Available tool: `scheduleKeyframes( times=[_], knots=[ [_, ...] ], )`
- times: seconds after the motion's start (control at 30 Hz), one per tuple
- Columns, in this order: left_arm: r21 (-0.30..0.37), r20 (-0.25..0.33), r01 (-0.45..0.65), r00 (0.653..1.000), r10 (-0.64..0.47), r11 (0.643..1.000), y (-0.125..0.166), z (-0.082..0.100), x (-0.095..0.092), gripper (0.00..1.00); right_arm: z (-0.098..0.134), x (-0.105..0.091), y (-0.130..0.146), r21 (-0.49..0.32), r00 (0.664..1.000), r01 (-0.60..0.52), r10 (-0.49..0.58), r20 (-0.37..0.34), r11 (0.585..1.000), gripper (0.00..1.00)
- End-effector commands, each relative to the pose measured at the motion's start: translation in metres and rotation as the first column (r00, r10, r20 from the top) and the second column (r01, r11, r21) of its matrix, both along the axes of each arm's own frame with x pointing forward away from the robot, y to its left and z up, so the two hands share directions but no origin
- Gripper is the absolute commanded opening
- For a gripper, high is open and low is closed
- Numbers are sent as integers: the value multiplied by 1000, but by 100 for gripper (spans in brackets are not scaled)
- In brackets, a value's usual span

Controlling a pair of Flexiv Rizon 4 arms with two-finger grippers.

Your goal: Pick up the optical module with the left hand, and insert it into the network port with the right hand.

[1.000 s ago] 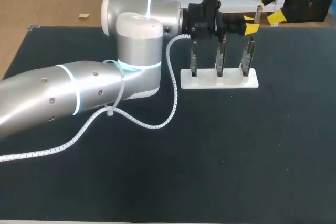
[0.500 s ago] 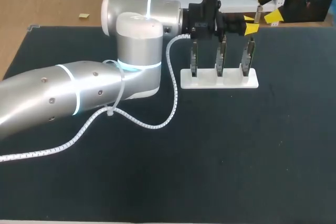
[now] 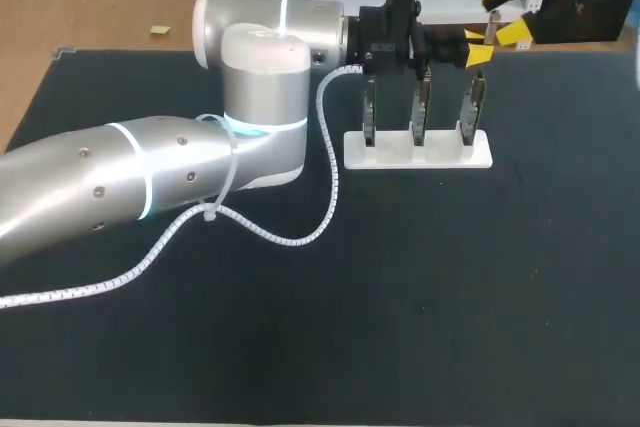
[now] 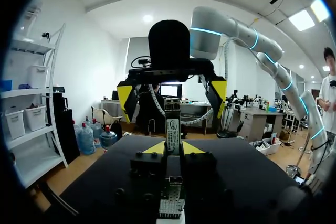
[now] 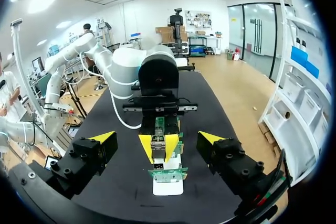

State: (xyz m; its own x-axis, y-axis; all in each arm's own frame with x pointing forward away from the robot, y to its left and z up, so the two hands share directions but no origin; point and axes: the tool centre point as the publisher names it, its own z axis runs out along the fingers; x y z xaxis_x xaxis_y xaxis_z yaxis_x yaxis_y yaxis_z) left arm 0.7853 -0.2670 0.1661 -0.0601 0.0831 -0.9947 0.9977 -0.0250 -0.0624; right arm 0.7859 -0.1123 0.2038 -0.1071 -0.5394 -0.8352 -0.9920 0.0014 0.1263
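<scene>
Over the far side of the black surface [image 3: 450,277]: left claw [image 4: 173,148] is pinching the optical module [image 4: 172,128], yellow tips pressed on it from both sides. Module sticks out past the tips and stands upright in the left wrist view, with a white label facing that camera.

Right claw [image 3: 507,13] sits nose-to-nose with the left one. Its fingers are spread wide, one yellow tip to each side of the module, neither touching it. Can't tell from the head view how close the two claws are along the approach line; both wrist views put them near each other.

White rack [image 3: 418,152] is on the surface just under the left claw, with three network port boards [image 3: 420,107] standing upright in it in a row. Right wrist view shows them as green PCBs, the nearest one below the held module. Module is clear of all three ports, not inserted.

Left arm [image 3: 150,177] comes in well above the surface from the left. A white coiled cable [image 3: 290,237] trails off it and hangs above the surface.
</scene>
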Motion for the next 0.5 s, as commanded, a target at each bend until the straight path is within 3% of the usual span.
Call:
scheduleKeyframes(
  times=[0.03,0.33,0.37,0.4,0.43,0.5],
  knots=[
    [4,-1,-2,1000,2,1000,1,1,-1,0,0,5,2,0,1000,-16,16,-7,1000,100],
    [4,-1,-2,1000,2,1000,1,1,-1,0,-1,4,4,-3,1000,-19,19,-10,1000,100],
    [4,-1,-2,1000,2,1000,1,1,-1,0,-2,4,4,-2,1000,-17,17,-10,1000,49],
    [4,-1,-2,1000,2,1000,1,1,-1,0,-2,4,4,-2,1000,-13,13,-10,1000,34],
    [4,-1,-2,1000,2,1000,1,1,-1,0,-2,5,4,0,1000,-10,10,-8,1000,1],
    [4,-1,-2,1000,2,1000,1,1,-1,0,-2,5,4,1,1000,-8,8,-7,1000,0]
  ],
)
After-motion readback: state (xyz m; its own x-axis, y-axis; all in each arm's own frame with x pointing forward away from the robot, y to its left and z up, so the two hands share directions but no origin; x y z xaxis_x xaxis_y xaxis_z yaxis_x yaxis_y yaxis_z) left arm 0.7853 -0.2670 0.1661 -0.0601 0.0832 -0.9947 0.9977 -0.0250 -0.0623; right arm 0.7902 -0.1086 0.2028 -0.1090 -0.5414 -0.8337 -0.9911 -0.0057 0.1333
